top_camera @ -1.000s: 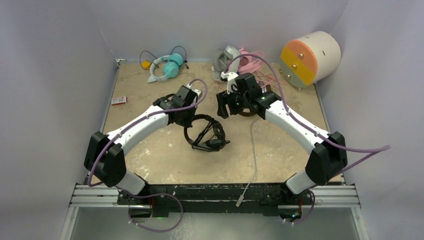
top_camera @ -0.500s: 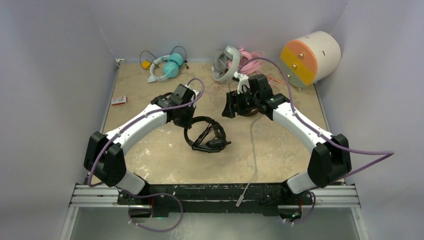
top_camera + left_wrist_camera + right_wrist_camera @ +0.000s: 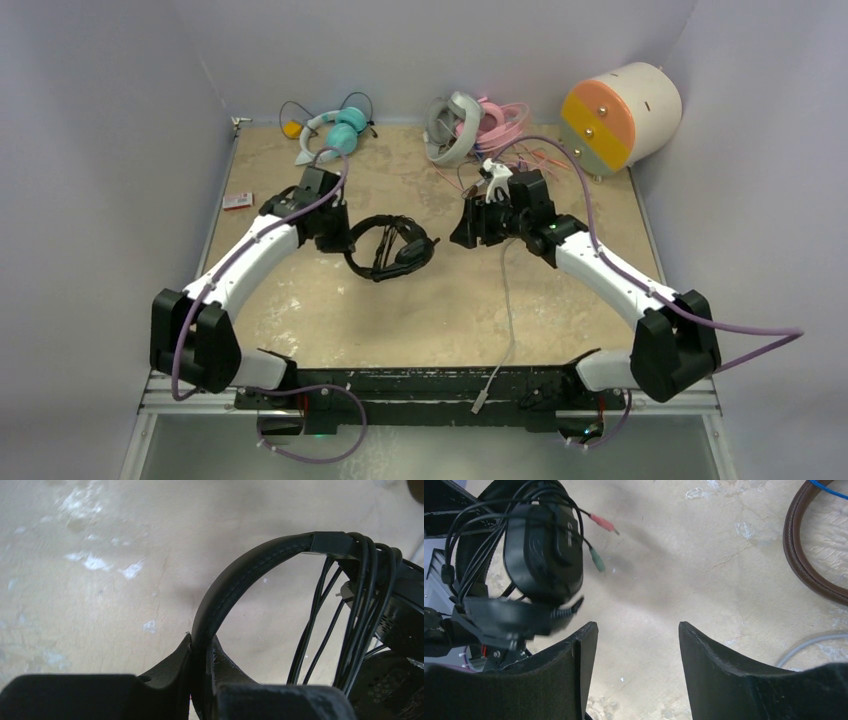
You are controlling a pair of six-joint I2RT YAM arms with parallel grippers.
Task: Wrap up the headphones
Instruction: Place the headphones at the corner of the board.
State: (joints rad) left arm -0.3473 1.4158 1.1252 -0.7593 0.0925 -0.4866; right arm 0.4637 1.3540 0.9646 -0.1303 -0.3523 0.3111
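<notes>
Upper left: teal headphones [image 3: 338, 132], cable loose, looks undone. Left gripper [image 3: 338, 238] pinching headband of black headphones [image 3: 392, 250], centre-left above counter [image 3: 420, 320]; cord wound round band, plugs [image 3: 596, 559] dangling, so probably near done. Top centre: grey-white pair [image 3: 450, 125], pink pair [image 3: 500, 120], tangled, pending. Centre-right: right gripper [image 3: 463, 232] spread, empty.

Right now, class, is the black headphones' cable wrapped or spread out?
Wrapped: the cable loops around the black headphones; only its pink and green plugs stick out.
</notes>
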